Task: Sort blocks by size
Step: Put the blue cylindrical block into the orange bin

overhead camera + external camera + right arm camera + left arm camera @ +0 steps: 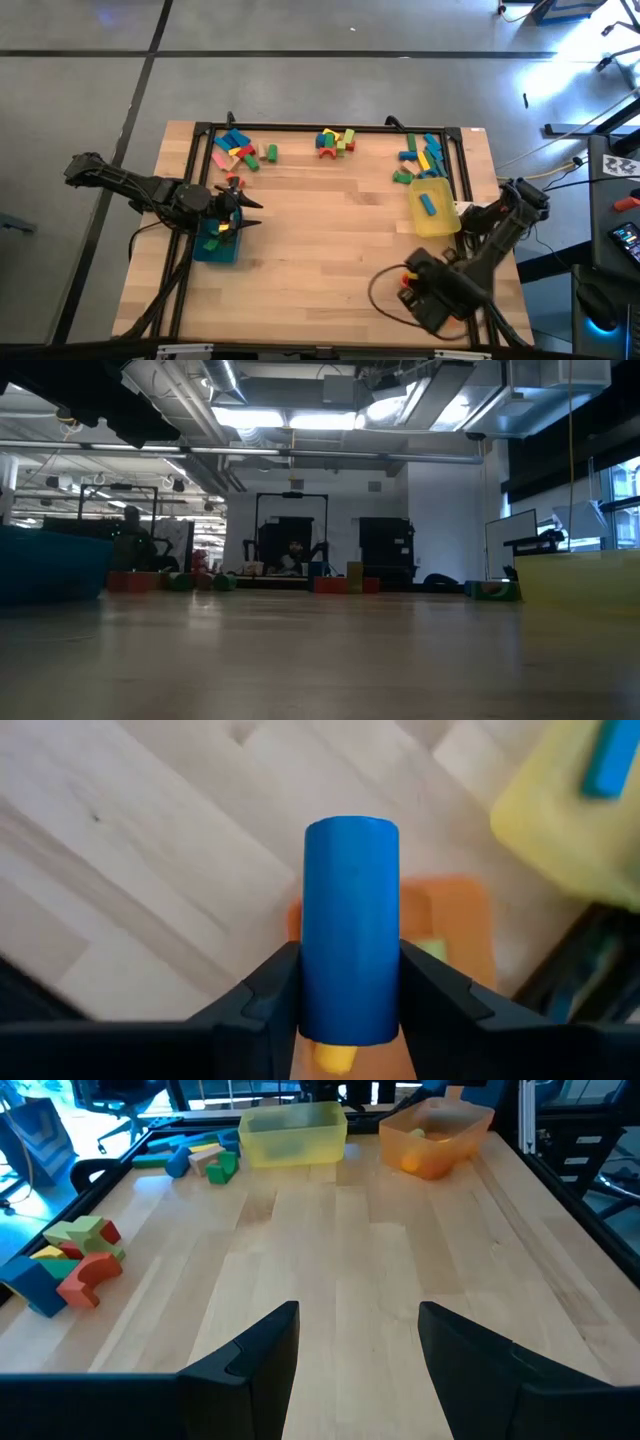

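A: Right wrist view first: what is the right gripper (pixel 350 982) doing?

B: Its two dark fingers (pixel 262 988) are clamped on a blue painted wooden cylinder block (pixel 350 925), one finger pressed to each side, the cylinder standing up between them and reaching well past the fingertips.

A: And what lies below it?

B: A shallow orange plastic tray (pixel 462 925) sits directly under the held cylinder, with something yellow (pixel 330 1057) and something pale green (pixel 430 950) in it, too hidden to name. Farther off is a shallow yellow plastic tray (pixel 560 815) holding a flat blue wooden bar (pixel 610 762).

A: Where is that arm in the high view?

B: At the table's near right corner, with the yellow tray just beyond it.

A: And the left gripper (pixel 358 1350)?

B: Its fingers stand wide apart with nothing between them, over bare light wooden tabletop (pixel 350 1250). In the high view it hangs above a teal tray (pixel 217 246) at the table's left edge.

A: The remaining blocks?

B: In the left wrist view, a cluster of red, green, yellow and blue wooden blocks (pixel 70 1260) lies off to one side of the open fingers, apart from them, and a second cluster (pixel 200 1160) lies farther ahead beside the yellow tray.
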`<control>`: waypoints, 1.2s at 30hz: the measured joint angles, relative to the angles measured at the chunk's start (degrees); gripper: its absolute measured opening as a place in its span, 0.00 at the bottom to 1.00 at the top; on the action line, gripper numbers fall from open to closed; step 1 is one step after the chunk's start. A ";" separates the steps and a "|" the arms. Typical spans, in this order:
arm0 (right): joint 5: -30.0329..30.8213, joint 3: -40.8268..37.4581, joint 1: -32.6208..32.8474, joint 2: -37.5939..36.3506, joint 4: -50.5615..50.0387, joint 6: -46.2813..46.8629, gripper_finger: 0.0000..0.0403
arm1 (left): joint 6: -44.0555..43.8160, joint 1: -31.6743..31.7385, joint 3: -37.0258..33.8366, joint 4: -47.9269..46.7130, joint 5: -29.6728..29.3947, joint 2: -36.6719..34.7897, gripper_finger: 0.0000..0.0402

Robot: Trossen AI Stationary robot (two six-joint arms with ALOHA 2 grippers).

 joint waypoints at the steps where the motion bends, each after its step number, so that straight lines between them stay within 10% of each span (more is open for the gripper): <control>1: 0.18 -0.01 1.42 -0.13 -0.45 2.81 0.35 | 0.00 0.02 0.00 0.01 0.00 0.00 0.48; 10: 2.55 -3.72 9.80 -0.09 -2.68 20.56 0.36 | -0.04 0.00 0.00 0.17 -0.01 0.00 0.48; 36: -0.94 -28.82 9.89 -0.04 26.16 21.02 0.36 | -0.04 0.00 0.00 1.03 -0.02 0.00 0.48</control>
